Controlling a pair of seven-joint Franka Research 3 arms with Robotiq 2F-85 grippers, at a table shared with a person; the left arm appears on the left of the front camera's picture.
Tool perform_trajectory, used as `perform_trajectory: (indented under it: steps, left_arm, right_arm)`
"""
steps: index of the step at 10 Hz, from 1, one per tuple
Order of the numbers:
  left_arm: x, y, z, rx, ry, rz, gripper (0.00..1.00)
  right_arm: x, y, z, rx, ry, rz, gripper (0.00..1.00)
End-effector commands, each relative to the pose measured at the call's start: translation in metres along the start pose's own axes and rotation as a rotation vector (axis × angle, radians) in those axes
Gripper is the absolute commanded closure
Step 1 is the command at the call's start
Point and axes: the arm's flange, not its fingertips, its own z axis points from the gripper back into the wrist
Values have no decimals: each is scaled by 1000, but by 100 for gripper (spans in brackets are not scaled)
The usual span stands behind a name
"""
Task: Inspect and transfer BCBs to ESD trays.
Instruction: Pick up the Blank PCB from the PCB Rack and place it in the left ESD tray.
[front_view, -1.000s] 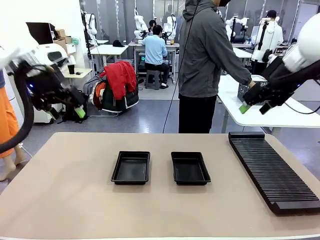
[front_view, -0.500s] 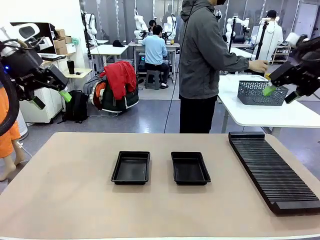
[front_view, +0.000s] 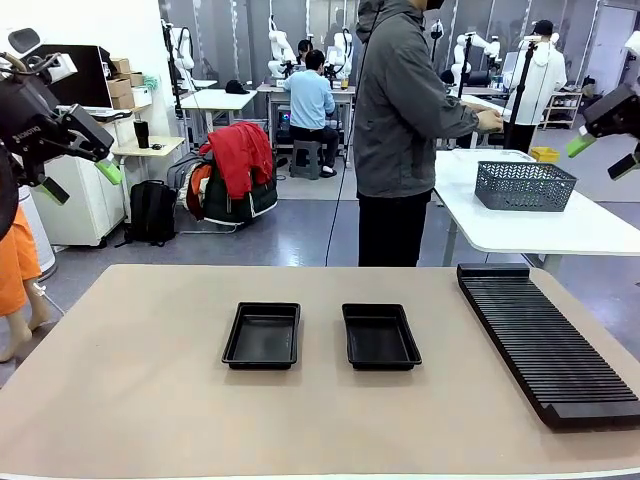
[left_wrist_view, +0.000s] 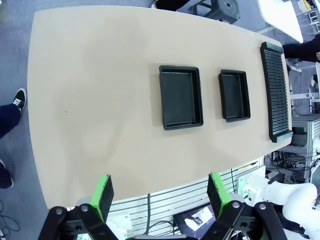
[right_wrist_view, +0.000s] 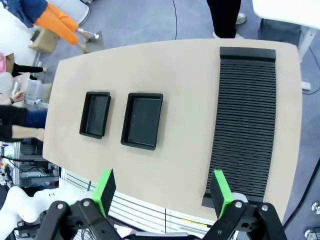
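Two empty black ESD trays sit side by side mid-table, the left tray and the right tray. The left wrist view looks down on them from high up, and so does the right wrist view. My left gripper hangs open high at the far left, well above the table, with nothing between its green pads. At the far right, my right gripper is raised just as high, open and empty. The BCBs are out of view.
A long black ribbed rack lies along the table's right side. Behind the far edge a person in a grey hooded jacket faces a white side table holding a dark mesh basket.
Both arms have lifted and swung outward toward the picture's edges, jaws staying open. The person's hand has left the mesh basket and moved up and back.
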Motion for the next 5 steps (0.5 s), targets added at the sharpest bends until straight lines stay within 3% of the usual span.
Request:
perform_trajectory:
  steps: [1, 5]
  left_arm:
    - [1, 2, 3, -28, 8, 21, 0]
    - [0, 1, 2, 0, -3, 3, 0]
  right_arm:
    - [7, -5, 5, 25, 20, -42, 0]
    - [16, -21, 9, 43, 49, -141, 0]
